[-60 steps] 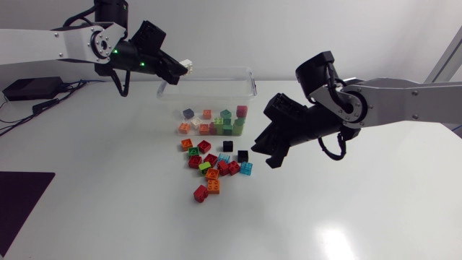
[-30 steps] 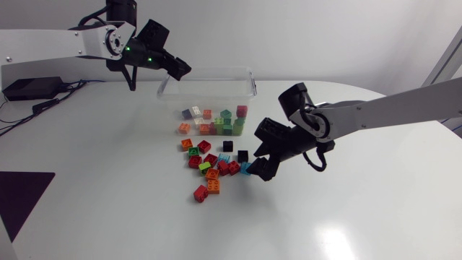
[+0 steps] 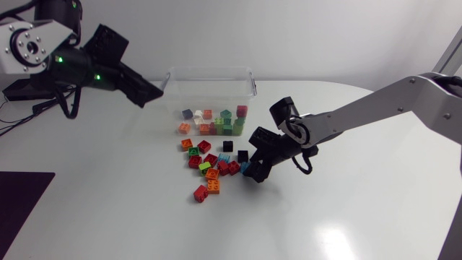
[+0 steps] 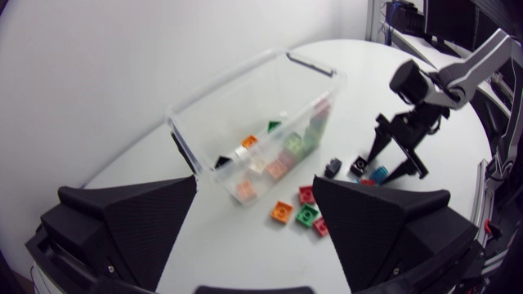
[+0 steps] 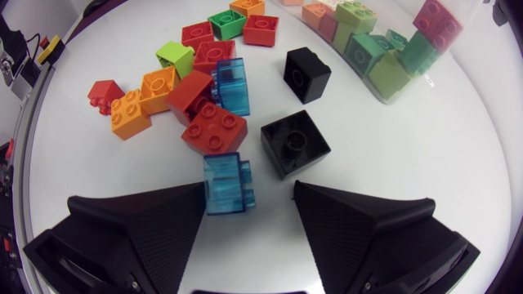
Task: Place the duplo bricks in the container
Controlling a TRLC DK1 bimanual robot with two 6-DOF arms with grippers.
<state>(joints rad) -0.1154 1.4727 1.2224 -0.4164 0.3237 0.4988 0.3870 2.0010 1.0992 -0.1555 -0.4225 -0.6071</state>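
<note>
Right wrist view: my right gripper (image 5: 250, 194) stands wide apart, a blue brick (image 5: 227, 184) at its fingertips, not clamped. My left gripper (image 4: 255, 184) is apart too, empty.

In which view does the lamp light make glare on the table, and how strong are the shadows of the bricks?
Head view: one bright glare patch on the table, on its bare near part. Right wrist view: no glare; the black bricks cast only soft, faint shadows. Left wrist view: no glare on the table; the clear container shows pale reflections on its walls.
</note>
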